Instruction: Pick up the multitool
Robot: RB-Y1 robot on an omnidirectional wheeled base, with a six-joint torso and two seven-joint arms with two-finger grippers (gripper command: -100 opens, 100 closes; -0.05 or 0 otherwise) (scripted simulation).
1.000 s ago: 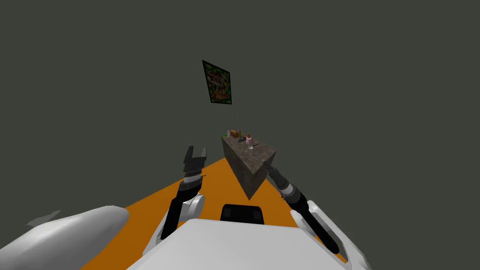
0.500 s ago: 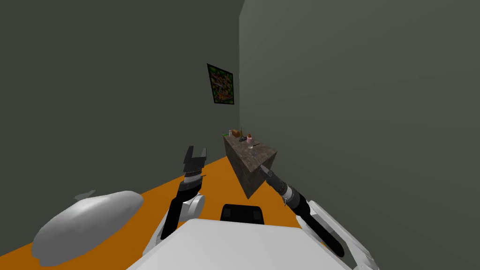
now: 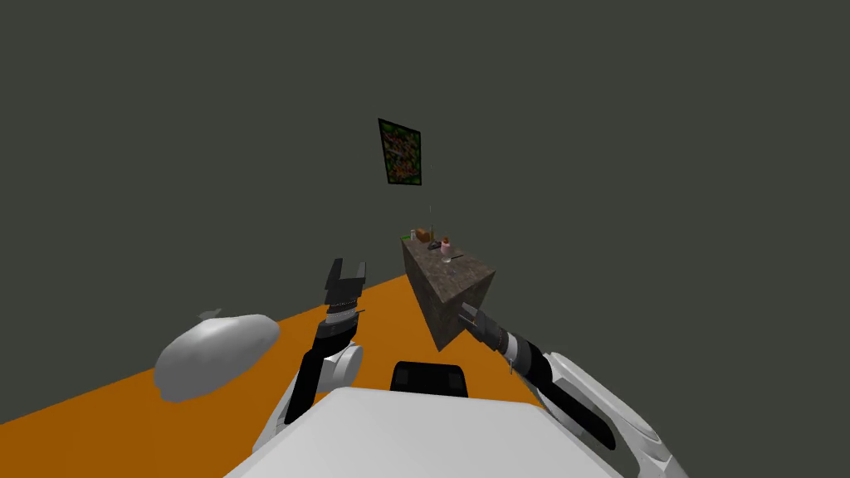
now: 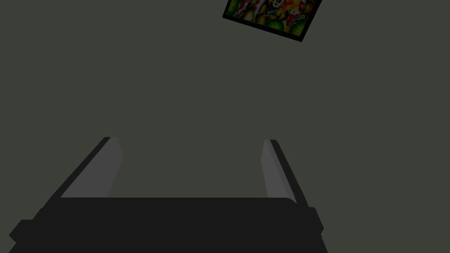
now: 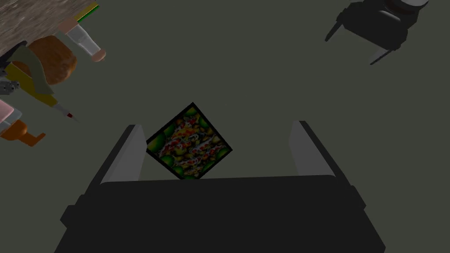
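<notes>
A stone-patterned block table (image 3: 452, 286) stands ahead of me against the dark wall. Small things crowd its far end. Among them a small dark item (image 3: 433, 246), likely the multitool, lies beside a pink-and-orange piece (image 3: 446, 247), a brown lump (image 3: 423, 234) and a bottle (image 3: 412, 235). In the right wrist view a grey bit of it (image 5: 6, 87) shows by the brown lump (image 5: 52, 59). My right gripper (image 3: 466, 311) (image 5: 216, 125) is open and empty, low at the table's near corner. My left gripper (image 3: 349, 265) (image 4: 190, 139) is raised to the table's left, open and empty.
A framed colourful picture (image 3: 401, 152) hangs on the wall above the table. A white rounded object (image 3: 216, 357) lies on the orange floor (image 3: 274, 398) to my left. Dark grey walls close in around the table.
My view has swung, so the white object and the picture slid right in the head view. My right gripper has moved slightly lower by the table's near corner. The left arm holds still.
</notes>
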